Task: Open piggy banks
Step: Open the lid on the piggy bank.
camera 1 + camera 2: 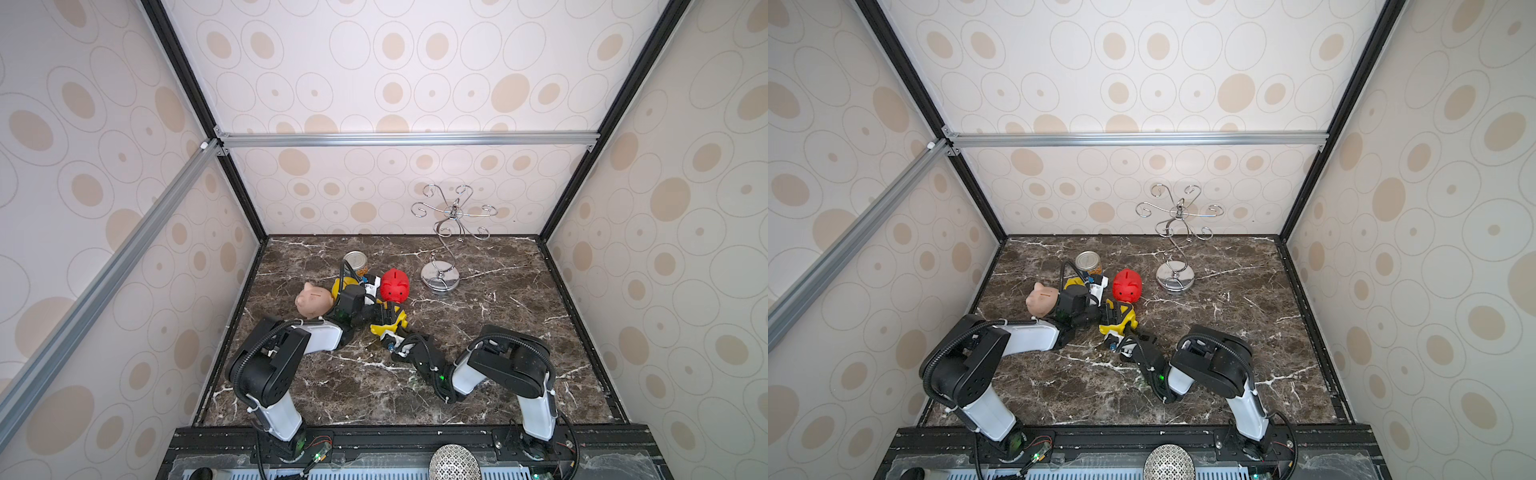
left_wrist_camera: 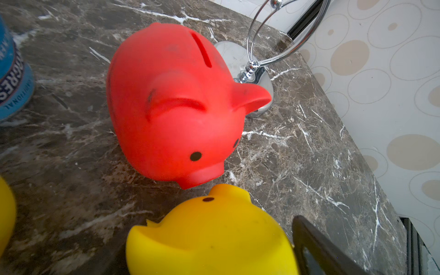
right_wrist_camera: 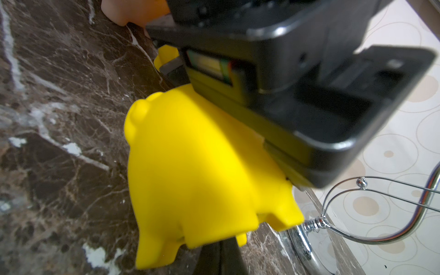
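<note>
Near the middle of the table (image 1: 498,365), the left gripper (image 1: 385,312) clamps a yellow pig (image 3: 195,166), whose legs only the right wrist view shows, the closed right gripper (image 3: 219,256) just beside them.

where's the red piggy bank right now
In both top views the red piggy bank stands mid-table, between the tin can to its left and the chrome stand to its right, just behind a yellow piggy bank.

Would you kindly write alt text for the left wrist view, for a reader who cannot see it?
A red piggy bank stands upright on the marble table, snout toward a yellow piggy bank; a chrome stand sits beyond it, a blue-labelled can nearby.
</note>
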### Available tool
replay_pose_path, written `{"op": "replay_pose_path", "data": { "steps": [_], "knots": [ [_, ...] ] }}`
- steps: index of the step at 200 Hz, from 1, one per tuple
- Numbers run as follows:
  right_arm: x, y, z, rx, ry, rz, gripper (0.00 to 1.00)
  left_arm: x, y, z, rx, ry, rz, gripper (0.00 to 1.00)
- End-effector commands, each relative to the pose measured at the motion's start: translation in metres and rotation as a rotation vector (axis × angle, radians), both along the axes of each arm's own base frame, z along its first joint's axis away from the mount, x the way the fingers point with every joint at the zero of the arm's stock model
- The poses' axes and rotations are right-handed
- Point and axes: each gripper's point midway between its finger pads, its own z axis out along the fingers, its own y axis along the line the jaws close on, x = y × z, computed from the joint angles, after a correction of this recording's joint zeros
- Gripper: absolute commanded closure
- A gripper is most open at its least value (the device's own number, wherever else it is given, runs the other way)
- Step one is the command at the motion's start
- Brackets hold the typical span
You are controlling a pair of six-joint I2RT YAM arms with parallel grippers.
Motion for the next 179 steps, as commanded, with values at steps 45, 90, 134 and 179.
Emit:
{"op": "replay_pose_path", "data": {
  "steps": [45, 90, 134, 179],
  "knots": [
    [-0.019, -0.005, 0.006, 0.095, 0.063, 0.023, 1.0, -0.033, 0.0, -0.053, 0.099, 0.203, -0.055, 0.07],
    [-0.023, -0.017, 0.0, 0.108, 0.089, -0.005, 1.0, -0.02, 0.004, -0.049, 0.115, 0.187, -0.034, 0.07],
    [-0.03, -0.029, -0.007, 0.107, 0.109, -0.025, 1.0, -0.015, 0.007, -0.047, 0.108, 0.186, -0.029, 0.07],
    [-0.034, -0.045, 0.004, 0.167, 0.132, -0.07, 1.0, -0.014, 0.006, -0.044, 0.093, 0.183, -0.026, 0.07]
  ]
}}
